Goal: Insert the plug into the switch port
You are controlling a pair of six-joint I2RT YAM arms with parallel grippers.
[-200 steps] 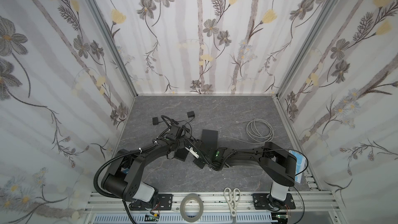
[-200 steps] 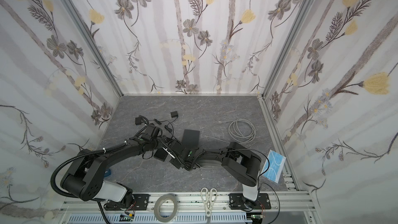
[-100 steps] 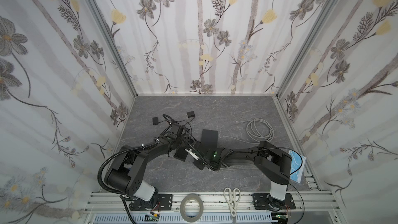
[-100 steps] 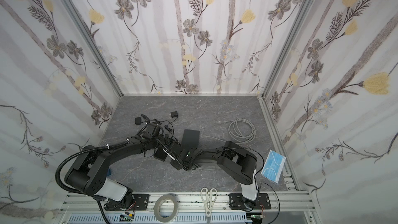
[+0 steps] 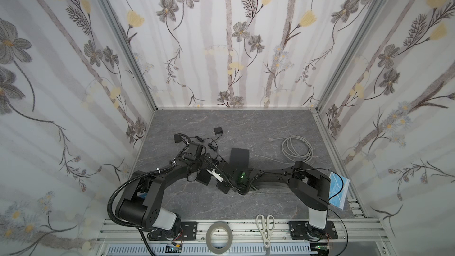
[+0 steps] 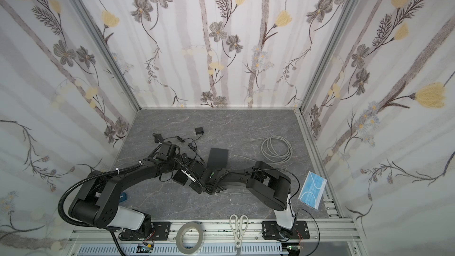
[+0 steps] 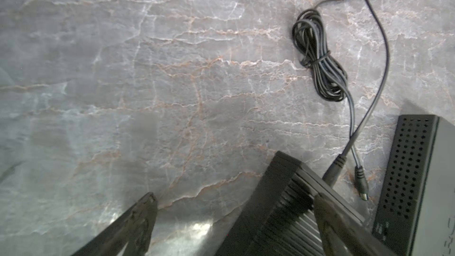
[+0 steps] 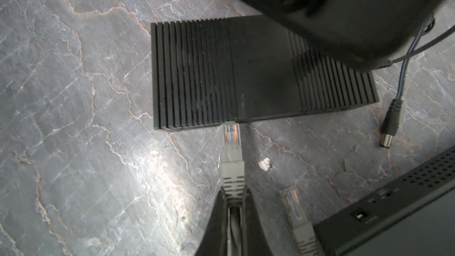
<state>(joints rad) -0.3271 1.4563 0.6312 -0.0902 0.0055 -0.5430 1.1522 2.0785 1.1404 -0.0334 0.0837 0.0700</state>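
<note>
Grey marbled surface (image 5: 221, 124), seen from above and enclosed by floral walls. The left arm (image 5: 172, 178) and right arm (image 5: 278, 179) reached in from the 6 o'clock edge and met just off centre, toward 8 o'clock. A perforated black box (image 5: 240, 157) lay flat near centre. The grey cable coil (image 5: 296, 148) lay at 2 o'clock, right beside the right arm's elbow. The switch (image 8: 221, 75), a ribbed black box, sat flat on the surface just beside the perforated black box, largely covered by the arms in both top views. The left tool (image 7: 234, 196) stood wide: one finger (image 7: 330, 217) hung over the switch's ribbed top, the other over bare surface. The right tool (image 8: 234, 193) was narrow, clamped on the grey boot of the plug (image 8: 231, 141). The clear-bodied plug pointed straight at the switch, its tip meeting the switch's near edge. The port face was hidden, so insertion could not be judged. A black cord bundle (image 7: 317, 57), a spare plug (image 8: 293, 203) and a barrel connector (image 8: 390, 124) lay loose nearby.
</note>
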